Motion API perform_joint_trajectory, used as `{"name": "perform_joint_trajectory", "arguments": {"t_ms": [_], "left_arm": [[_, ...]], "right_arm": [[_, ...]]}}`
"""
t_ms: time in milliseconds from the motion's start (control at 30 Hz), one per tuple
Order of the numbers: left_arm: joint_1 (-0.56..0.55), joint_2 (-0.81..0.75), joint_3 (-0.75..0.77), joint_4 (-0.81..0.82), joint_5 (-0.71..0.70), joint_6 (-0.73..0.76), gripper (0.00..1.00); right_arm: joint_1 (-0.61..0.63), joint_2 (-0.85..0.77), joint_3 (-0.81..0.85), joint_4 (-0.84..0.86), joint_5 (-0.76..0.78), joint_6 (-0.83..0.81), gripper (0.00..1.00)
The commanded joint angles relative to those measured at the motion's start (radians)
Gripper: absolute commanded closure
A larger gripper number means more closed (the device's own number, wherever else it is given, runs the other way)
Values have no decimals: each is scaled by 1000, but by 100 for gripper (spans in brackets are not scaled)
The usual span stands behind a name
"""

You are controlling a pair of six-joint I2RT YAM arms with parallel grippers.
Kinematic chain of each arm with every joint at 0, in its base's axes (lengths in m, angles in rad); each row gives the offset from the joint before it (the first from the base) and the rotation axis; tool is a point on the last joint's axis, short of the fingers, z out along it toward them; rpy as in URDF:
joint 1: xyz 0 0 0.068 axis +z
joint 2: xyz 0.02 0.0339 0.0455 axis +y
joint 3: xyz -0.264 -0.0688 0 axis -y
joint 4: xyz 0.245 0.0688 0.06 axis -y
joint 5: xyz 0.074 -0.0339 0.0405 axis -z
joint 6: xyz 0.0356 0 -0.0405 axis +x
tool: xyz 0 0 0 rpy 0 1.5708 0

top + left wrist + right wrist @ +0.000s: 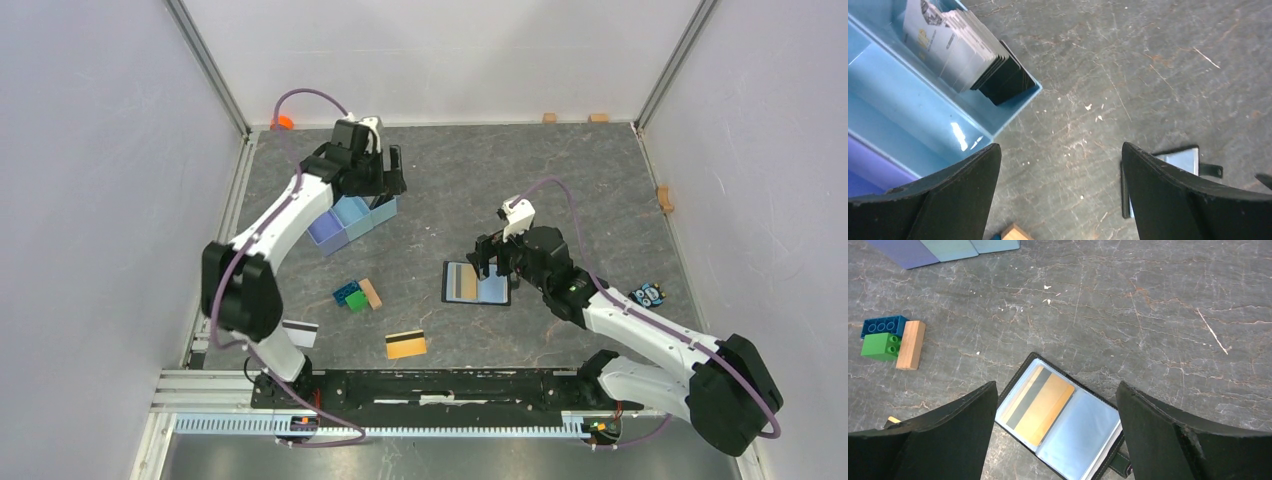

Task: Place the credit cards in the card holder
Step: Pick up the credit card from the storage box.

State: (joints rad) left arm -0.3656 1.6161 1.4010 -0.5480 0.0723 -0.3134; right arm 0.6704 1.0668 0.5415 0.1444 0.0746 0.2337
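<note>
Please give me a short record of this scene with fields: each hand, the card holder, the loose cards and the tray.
left hand: open, empty, over the corner of the blue tray
right hand: open, empty, above the card holder
card holder: lies open on the table; a gold card sits in one pocket, the pocket beside it looks empty
loose cards: second gold card and white striped card, flat on the table near the arm bases
blue tray: a stack of cards stands in its end compartment

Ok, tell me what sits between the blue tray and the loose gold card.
Top view: the toy bricks and wooden block lie between the tray and the gold card, touching neither.
</note>
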Motion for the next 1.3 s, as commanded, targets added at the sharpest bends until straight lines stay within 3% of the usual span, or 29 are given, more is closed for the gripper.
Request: {"name": "perform_joint_trajectory", "arguments": {"t_ms": [0, 100, 233, 733, 1167, 1267], "left_arm": [[5, 143, 143, -24, -32, 52, 5], [7, 234, 223, -34, -121, 83, 7], [7, 330, 307, -48, -79, 73, 16], [5, 414, 295, -48, 3, 16, 42], [5, 450, 283, -52, -27, 33, 43], [4, 458, 283, -52, -28, 36, 48]], "right_arm": [[-18, -2, 27, -2, -57, -31, 8], [-30, -1, 30, -11, -71, -38, 8], [-44, -6, 34, -33, -72, -51, 8], [-77, -17, 9, -37, -101, -28, 8], [-85, -33, -8, -40, -106, -13, 8], [-86, -31, -9, -40, -114, -7, 8]]}}
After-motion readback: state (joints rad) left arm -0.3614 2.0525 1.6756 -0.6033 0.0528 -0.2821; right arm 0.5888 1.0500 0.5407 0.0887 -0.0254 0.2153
